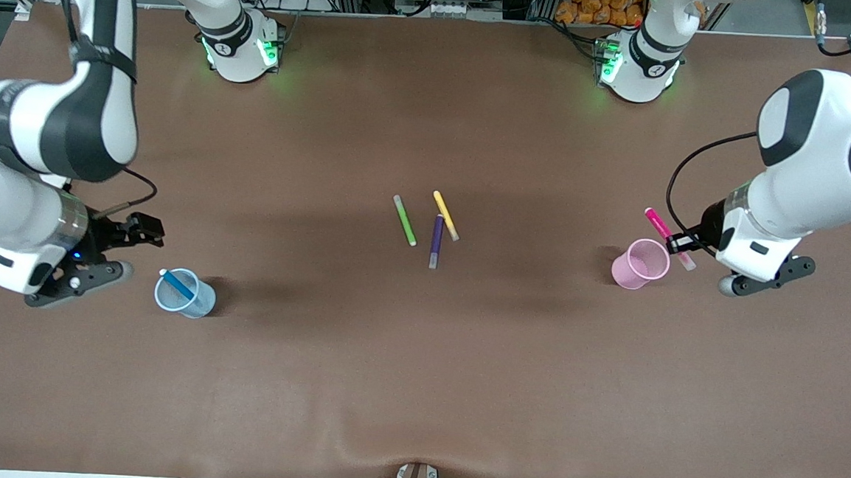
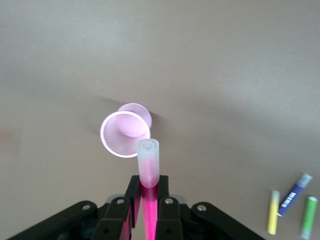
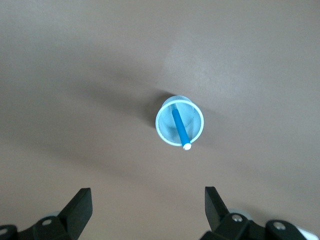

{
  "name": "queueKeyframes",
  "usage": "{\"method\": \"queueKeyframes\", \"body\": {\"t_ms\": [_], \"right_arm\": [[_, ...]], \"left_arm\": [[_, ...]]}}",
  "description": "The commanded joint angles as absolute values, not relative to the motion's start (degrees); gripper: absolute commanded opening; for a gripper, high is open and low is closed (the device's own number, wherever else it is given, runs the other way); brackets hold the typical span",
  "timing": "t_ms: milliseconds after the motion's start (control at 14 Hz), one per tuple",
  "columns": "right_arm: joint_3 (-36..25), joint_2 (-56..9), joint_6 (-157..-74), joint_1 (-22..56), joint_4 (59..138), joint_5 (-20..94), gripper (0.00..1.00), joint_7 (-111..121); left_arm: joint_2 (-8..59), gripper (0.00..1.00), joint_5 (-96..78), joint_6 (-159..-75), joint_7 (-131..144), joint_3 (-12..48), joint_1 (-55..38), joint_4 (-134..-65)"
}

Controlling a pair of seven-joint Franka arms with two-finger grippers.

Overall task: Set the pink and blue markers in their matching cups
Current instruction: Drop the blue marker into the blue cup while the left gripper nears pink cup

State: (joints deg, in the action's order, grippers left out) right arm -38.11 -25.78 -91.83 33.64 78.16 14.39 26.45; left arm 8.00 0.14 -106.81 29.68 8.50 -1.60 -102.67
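Note:
The pale blue cup (image 1: 186, 294) stands toward the right arm's end of the table, and the blue marker (image 1: 177, 284) leans inside it; the right wrist view shows the cup (image 3: 195, 117) with the marker (image 3: 180, 129) in it. My right gripper (image 1: 138, 230) is open and empty, up in the air beside that cup. The pink cup (image 1: 641, 263) stands toward the left arm's end. My left gripper (image 1: 680, 242) is shut on the pink marker (image 1: 659, 224), held tilted well above the cup's rim. In the left wrist view the marker's pale cap (image 2: 148, 159) shows in front of the cup's (image 2: 116, 141) rim.
A green pen (image 1: 404, 221), a yellow pen (image 1: 445, 215) and a purple pen (image 1: 436, 241) lie together mid-table. They also show in the left wrist view: the yellow pen (image 2: 273, 212), the purple pen (image 2: 294, 187), the green pen (image 2: 309, 216). Both arm bases stand at the table's robot-side edge.

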Motion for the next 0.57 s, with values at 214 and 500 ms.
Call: {"method": "queueKeyframes", "body": {"t_ms": [214, 500], "right_arm": [[-34.1, -18.7, -88.7, 29.6, 81.3, 14.8, 1.00, 20.5], [-24.3, -14.8, -88.5, 18.4, 82.9, 13.9, 1.00, 20.7]], "left_arm": [[4.0, 0.00, 5.3, -114.9, 26.5, 8.9, 0.7, -112.0], [2.8, 0.00, 7.8, -122.9, 24.7, 8.8, 1.1, -118.6]]}}
